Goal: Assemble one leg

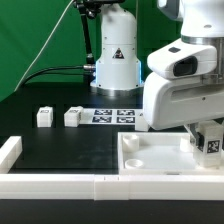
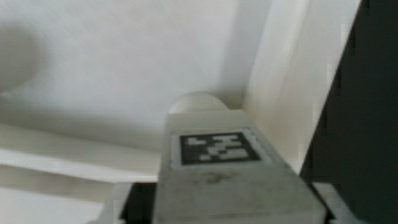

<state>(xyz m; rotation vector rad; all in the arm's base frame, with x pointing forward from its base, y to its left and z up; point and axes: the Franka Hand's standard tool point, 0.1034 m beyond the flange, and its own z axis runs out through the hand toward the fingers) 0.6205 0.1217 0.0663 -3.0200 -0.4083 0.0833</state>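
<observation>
My gripper (image 1: 207, 136) is shut on a leg (image 1: 211, 147), a small white block with a black-and-white tag. It holds the leg over the corner of the large white tray (image 1: 150, 152) at the exterior view's right. In the wrist view the leg (image 2: 217, 148) fills the middle between my gripper (image 2: 217, 206) jaws. Its rounded far end sits by the raised rim of the tray (image 2: 125, 60), close to a corner. I cannot tell whether it touches the tray. Three more legs (image 1: 44, 116) (image 1: 72, 117) lie on the black table.
The marker board (image 1: 115, 116) lies behind the tray by the robot base (image 1: 113, 60). Long white rails run along the front (image 1: 70, 183) and at the exterior view's left (image 1: 9, 152). Cables hang at the back left.
</observation>
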